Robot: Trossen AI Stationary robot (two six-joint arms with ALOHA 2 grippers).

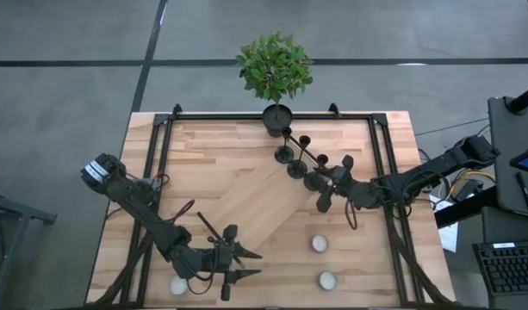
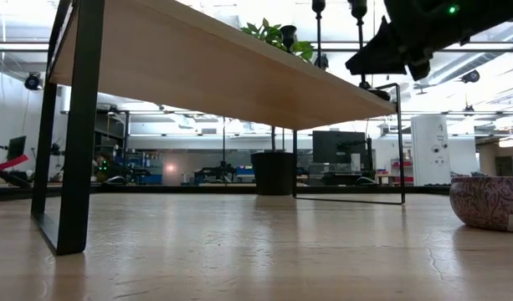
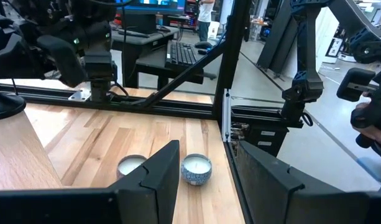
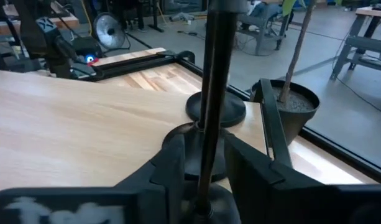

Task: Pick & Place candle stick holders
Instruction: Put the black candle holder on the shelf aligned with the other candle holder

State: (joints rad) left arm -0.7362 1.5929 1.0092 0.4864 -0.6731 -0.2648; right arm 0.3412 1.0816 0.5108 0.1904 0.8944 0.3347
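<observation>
Three matte-black candle stick holders stand on their disc bases in a slanting row at the table's far middle: one (image 1: 283, 156) nearest the plant pot, one (image 1: 296, 170) in the middle, one (image 1: 315, 181) nearest my right gripper (image 1: 332, 182). My right gripper is open. Its fingers stand on either side of the nearest holder's thin upright stem (image 4: 214, 93), low down near the base (image 4: 202, 208). My left gripper (image 1: 251, 263) is open and empty near the table's near edge, pointing toward the right. My right gripper comes at the nearest holder level, from the table's right, with one finger (image 4: 171, 162) on each side of the stem (image 4: 209, 134). I cannot tell whether the fingers touch the stem. The holder stands upright on its base.
A black pot with a green leafy plant (image 1: 275, 69) stands at the far edge beside the holders. White tealight candles lie at the near right (image 1: 319, 244), (image 1: 327, 280) and the near left (image 1: 178, 285). A lighter wooden board (image 1: 264, 207) lies slantwise across the middle. A black frame (image 1: 160, 138) rims the table.
</observation>
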